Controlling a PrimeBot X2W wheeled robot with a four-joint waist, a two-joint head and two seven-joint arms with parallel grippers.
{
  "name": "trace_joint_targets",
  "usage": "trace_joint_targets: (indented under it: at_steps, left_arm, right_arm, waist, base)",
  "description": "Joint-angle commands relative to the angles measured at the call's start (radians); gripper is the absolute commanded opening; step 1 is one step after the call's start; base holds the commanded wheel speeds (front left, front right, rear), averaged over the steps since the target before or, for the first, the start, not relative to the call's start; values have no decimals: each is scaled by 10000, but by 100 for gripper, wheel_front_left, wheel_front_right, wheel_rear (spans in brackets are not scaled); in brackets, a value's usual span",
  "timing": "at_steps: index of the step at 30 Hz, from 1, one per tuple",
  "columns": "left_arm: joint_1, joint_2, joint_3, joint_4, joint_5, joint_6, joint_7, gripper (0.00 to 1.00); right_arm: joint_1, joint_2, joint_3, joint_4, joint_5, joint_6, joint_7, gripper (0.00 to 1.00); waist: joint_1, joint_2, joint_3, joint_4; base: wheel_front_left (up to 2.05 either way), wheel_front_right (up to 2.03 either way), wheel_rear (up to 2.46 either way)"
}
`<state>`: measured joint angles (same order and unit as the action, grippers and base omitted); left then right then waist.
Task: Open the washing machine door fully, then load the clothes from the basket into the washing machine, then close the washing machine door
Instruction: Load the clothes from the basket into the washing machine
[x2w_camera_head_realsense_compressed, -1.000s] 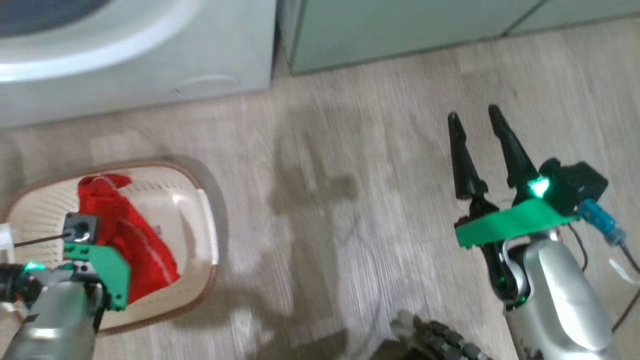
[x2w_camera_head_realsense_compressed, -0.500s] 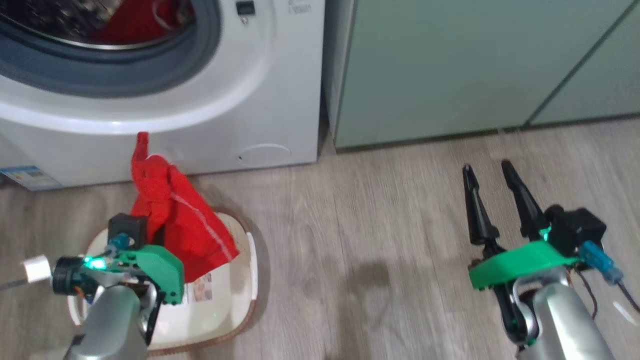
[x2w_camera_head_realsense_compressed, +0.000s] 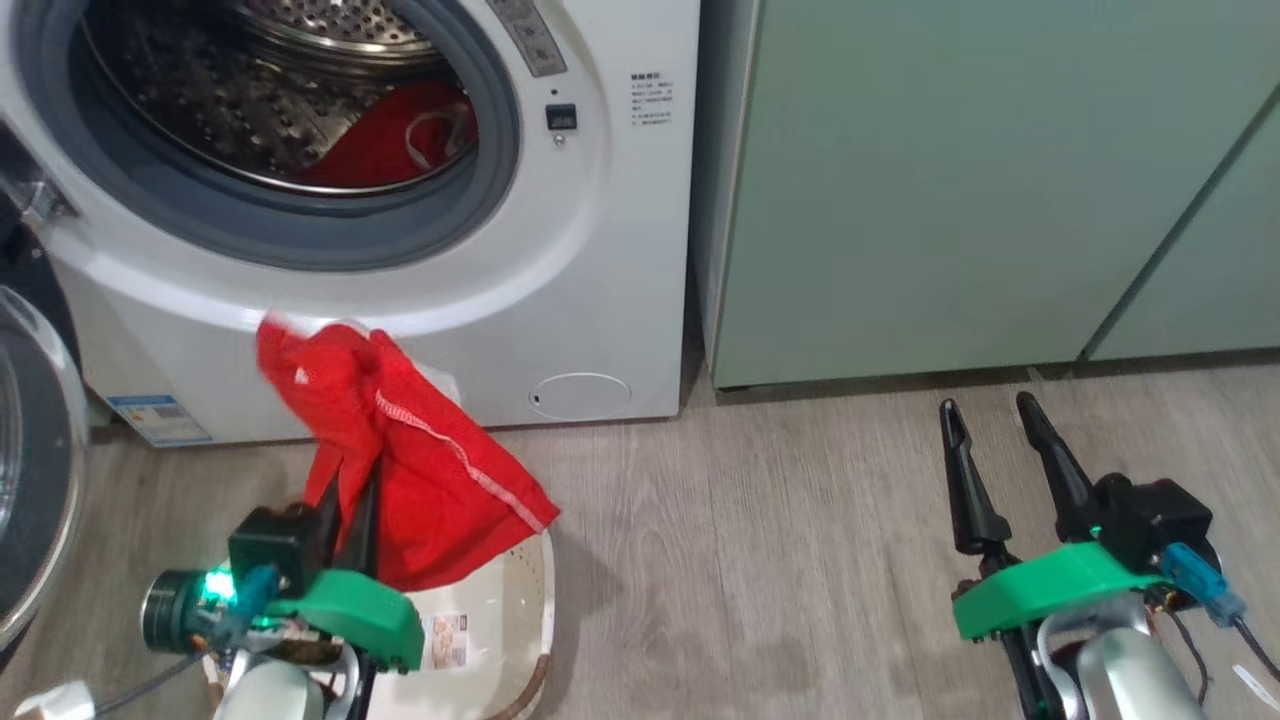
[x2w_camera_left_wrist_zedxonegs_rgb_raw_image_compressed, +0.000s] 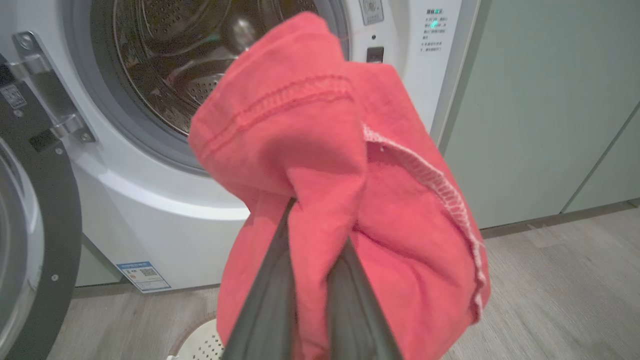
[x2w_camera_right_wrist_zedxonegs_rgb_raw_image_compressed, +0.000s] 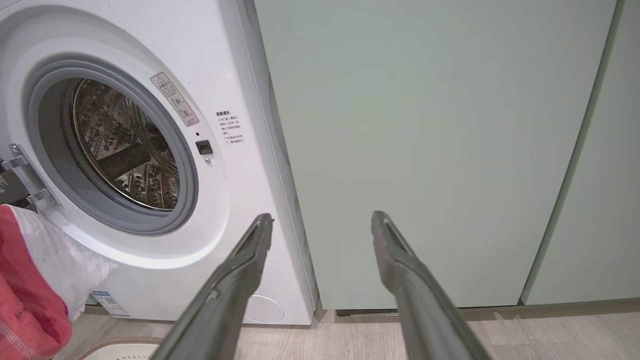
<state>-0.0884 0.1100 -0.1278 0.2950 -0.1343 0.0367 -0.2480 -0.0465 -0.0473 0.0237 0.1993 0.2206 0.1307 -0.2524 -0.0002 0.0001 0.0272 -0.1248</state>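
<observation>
One stage done, by the look of things: washing machine door (x2w_camera_head_realsense_compressed: 35, 470) swung wide out to the left, drum (x2w_camera_head_realsense_compressed: 250, 90) of the washing machine (x2w_camera_head_realsense_compressed: 620, 250) gaping open. Loading well under way too, with one loaded garment (x2w_camera_head_realsense_compressed: 390, 140) already lying low in the drum, red with a white loop showing.

And now the next one! Held garment (x2w_camera_head_realsense_compressed: 430, 470), red with white trim, up off the basket (x2w_camera_head_realsense_compressed: 525, 620), pinched between the near-closed fingers of the left gripper (x2w_camera_head_realsense_compressed: 348, 500), bunched over the tips and draping down one side. Hanging just above the basket, in front of the machine's white lower panel, below the lip of the opening. Not inside yet. Seen from the left wrist, aimed pretty much at the drum mouth.

Over on the other side, right gripper (x2w_camera_head_realsense_compressed: 987, 402) spread wide, holding nothing, poised above the wooden floor (x2w_camera_head_realsense_compressed: 780, 560) before the pale green cabinets (x2w_camera_head_realsense_compressed: 950, 180), well apart from the action.

Basket floor and sticker bare where visible, though partly hidden behind arm and cloth, so hard to say whether more waits in there.

Left to do, judging from here: lift this garment through the grey seal (x2w_camera_head_realsense_compressed: 490, 170), let go, check the basket, swing the door shut.
</observation>
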Motion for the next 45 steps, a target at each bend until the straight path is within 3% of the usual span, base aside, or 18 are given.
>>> trace_joint_targets:
  at_steps: [1, 11, 32, 39, 45]
  left_arm:
    - [-203, -5, 489, -699, 111, -91, -137, 0]
    - [726, -469, 790, -2010, 190, -637, -137, 0]
    - [542, -595, 1014, -2094, 237, -788, -137, 0]
    - [-535, -587, 1218, -2188, 593, -925, -137, 0]
    - [-2839, -192, 1829, -1853, 575, -1239, -137, 0]
  right_arm:
    - [-176, -29, 189, -327, -41, 0, -94, 100]
    - [78, -29, 106, -418, -73, 0, -94, 100]
    - [-50, -29, 306, -436, 8, 0, -94, 100]
    - [-367, -29, 277, -636, 141, 0, -94, 100]
    - [-1079, -29, 550, -820, 195, 0, -94, 100]
  waist:
    - [2, -1, -112, 77]
    - [2, -1, -284, 171]
    - [2, -1, -57, -7]
    - [2, -1, 1211, -115]
    - [2, -1, 2970, -339]
  base:
    - [0, 0, 0]
    - [0, 0, 0]
    - [0, 0, 0]
    - [0, 0, 0]
    - [0, 0, 0]
